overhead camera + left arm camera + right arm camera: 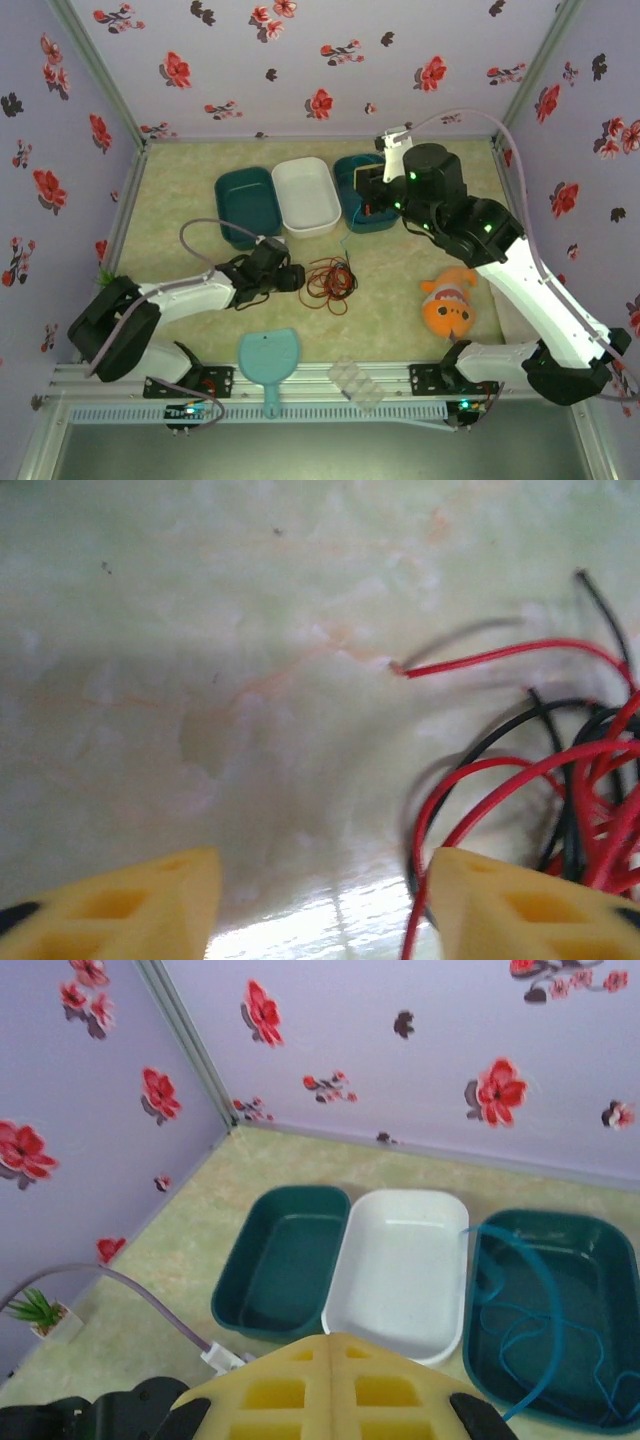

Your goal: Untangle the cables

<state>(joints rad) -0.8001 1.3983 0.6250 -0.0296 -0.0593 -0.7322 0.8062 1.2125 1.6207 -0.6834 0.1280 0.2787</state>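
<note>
Left gripper (pixel 320 880) sits spread wide, low beside the red-black tangle (pixel 560 780) mid-surface; it should edge closer and pinch one strand only. Right gripper (pixel 330 1345), apparently pinching the blue-teal cable (pixel 530 1290), should release it into the far-edge bin (pixel 545 1218).

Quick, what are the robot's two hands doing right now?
Left gripper: open, holding nothing, beside the red and black cables.
Right gripper: shut, apparently pinching the blue cable that trails into the teal tray.

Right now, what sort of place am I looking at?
Probably a staged tabletop test booth: floral-papered walls box in the table, with three bins and a clownfish toy as props.
</note>
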